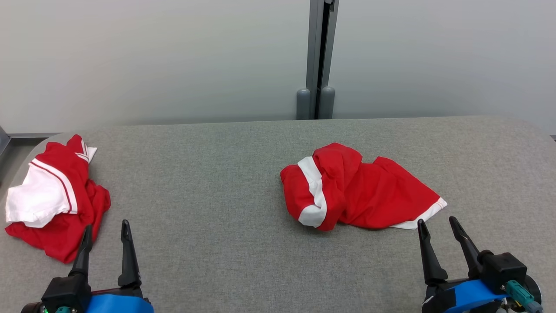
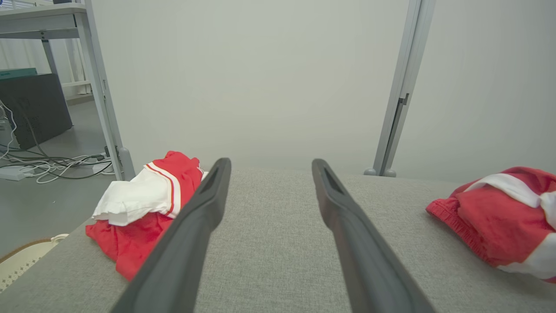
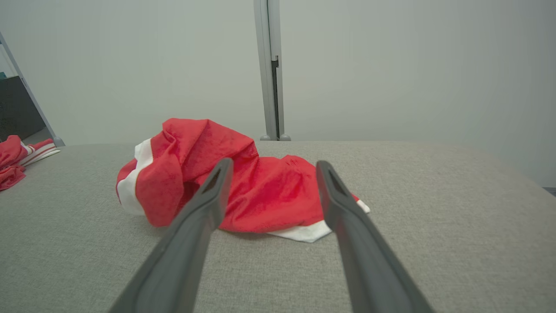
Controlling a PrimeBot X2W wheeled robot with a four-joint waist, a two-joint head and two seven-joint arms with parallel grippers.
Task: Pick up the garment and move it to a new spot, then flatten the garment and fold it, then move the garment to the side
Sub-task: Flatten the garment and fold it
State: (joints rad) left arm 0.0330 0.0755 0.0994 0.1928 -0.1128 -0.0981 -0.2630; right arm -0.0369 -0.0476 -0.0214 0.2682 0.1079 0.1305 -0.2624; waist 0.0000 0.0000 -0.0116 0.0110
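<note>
- Presently well above the grey table (image 1: 217, 182): left gripper (image 1: 107, 226) spread wide, nothing between the fingers; right gripper (image 1: 436, 221) spread wide as well, empty
- Next, the garment (image 1: 360, 191): red with white bands, heaped and creased right of centre on the table, just ahead of the right gripper, apart from its fingertips
- Judged thin, soft and light; bound to sag and drape once lifted, no stiffness to rely on; not fragile, and by the look of it not slippery against the cloth-covered top
- Layers folded over one another in the hump at the left of the heap; hard to tell there how many plies a pinch would catch
- Best hold, as a guess: the white hem corner (image 1: 428, 213) lying flat at the near right, closest to the right gripper, edge plainly exposed; a further hold on the white band (image 1: 318, 191) at the left for spreading
- Second red-and-white garment (image 1: 56, 204) bunched at the left edge of the table, just beside the left gripper's fingers, well apart from the first; taken as not the one to work on, though not certain
- Open stretch of table between the two heaps, room for flattening
- Behind the far edge, a grey post (image 1: 319, 56) and pale wall (image 1: 130, 56), out of the way
- Worth minding: left fingers near the second heap, some risk of snagging it on a sweep outward
</note>
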